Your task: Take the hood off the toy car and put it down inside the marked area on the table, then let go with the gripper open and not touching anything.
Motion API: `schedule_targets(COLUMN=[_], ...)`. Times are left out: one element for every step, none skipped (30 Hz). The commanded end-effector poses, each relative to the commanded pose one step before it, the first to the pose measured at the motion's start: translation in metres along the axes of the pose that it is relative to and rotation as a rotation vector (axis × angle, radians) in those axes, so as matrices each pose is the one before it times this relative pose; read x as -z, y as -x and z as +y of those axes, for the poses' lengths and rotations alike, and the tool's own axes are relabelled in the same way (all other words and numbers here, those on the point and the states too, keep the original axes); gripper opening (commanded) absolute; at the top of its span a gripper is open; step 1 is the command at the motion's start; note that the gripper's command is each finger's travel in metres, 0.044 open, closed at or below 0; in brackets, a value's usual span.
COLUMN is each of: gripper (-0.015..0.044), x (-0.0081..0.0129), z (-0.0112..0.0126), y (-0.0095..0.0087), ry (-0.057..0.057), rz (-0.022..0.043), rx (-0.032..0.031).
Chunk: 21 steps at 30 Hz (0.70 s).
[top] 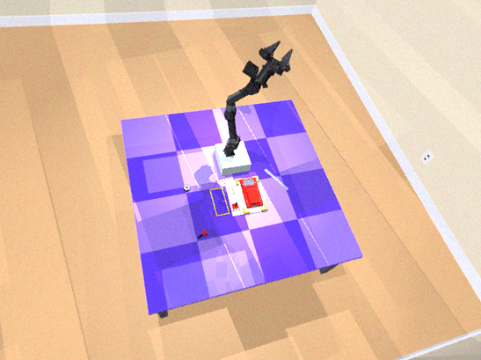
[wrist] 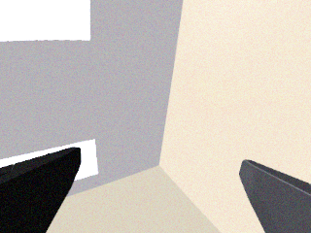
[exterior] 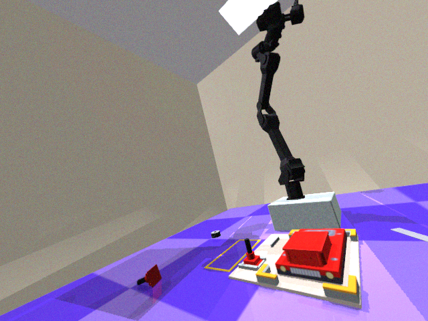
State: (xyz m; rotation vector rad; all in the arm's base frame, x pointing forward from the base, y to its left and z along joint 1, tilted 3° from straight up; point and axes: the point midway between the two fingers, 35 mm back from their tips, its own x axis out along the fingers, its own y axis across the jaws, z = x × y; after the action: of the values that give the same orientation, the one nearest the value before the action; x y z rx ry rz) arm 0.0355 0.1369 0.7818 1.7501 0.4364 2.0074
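The red toy car (top: pixel 246 195) sits on a white base plate (exterior: pixel 307 289) with yellow corners, just in front of the arm's base. Its hood (exterior: pixel 305 247) is on the car, above the grille at the end away from the arm. The marked area (top: pixel 214 202) (exterior: pixel 223 253) is a yellow outlined rectangle on the table, to the left of the plate. My gripper (top: pixel 281 50) (wrist: pixel 162 162) is open and empty. It is raised high above the table and points up towards the wall and ceiling, far from the car.
A red lever (exterior: pixel 249 257) stands on the plate's left edge. A small red tool with a black handle (top: pixel 202 233) (exterior: pixel 150 276) lies on the table. A black ring (top: pixel 187 187) (exterior: pixel 215 233) and a white strip (top: pixel 276 178) also lie there.
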Motion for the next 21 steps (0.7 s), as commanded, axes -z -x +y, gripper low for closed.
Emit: schedule_targets(gripper=[0.044, 0.044, 0.044, 0.044, 0.044, 0.044, 0.044, 0.044, 0.044, 0.044, 0.044, 0.044, 0.044, 0.044, 0.044, 0.044, 0.044, 0.044, 0.044, 0.044, 0.044], x=[-0.00053, -0.0016, -0.00267, -0.00372, -0.00475, -0.0057, -0.00616, -0.00613, -0.00605, -0.00597, -0.00636, -0.00632, -0.00625, -0.00618, -0.00612, -0.00605, -0.00598, -0.0059, -0.00583, -0.00575, -0.00574], z=[-0.00063, -0.0019, -0.00317, -0.00445, -0.00575, -0.00701, -0.00772, -0.00785, -0.00791, -0.00797, -0.00816, -0.00823, -0.00828, -0.00833, -0.00838, -0.00843, -0.00848, -0.00853, -0.00858, -0.00863, -0.00874], y=[-0.00002, -0.00006, -0.0001, -0.00015, -0.00019, -0.00025, -0.0003, -0.00034, -0.00038, -0.00042, -0.00046, -0.0005, -0.00054, -0.00057, -0.00061, -0.00065, -0.00069, -0.00073, -0.00076, -0.0008, -0.00078], ry=[0.0011, 0.0033, 0.0056, 0.0078, 0.01, 0.0122, 0.0133, 0.0135, 0.0135, 0.0135, 0.0146, 0.0147, 0.0146, 0.0146, 0.0145, 0.0145, 0.0144, 0.0144, 0.0143, 0.0142, 0.0122], rz=[-0.00151, -0.00453, -0.00751, -0.01046, -0.01334, -0.01599, -0.01726, -0.01718, -0.01694, -0.0167, -0.01706, -0.01691, -0.0167, -0.01648, -0.01626, -0.01604, -0.01581, -0.01557, -0.01533, -0.01509, -0.01591], rx=[0.00156, 0.00468, 0.00783, 0.01104, 0.01431, 0.01753, 0.01937, 0.01978, 0.02001, 0.02025, 0.02061, 0.02087, 0.02106, 0.02125, 0.02144, 0.02163, 0.02182, 0.02201, 0.02219, 0.02238, 0.02314])
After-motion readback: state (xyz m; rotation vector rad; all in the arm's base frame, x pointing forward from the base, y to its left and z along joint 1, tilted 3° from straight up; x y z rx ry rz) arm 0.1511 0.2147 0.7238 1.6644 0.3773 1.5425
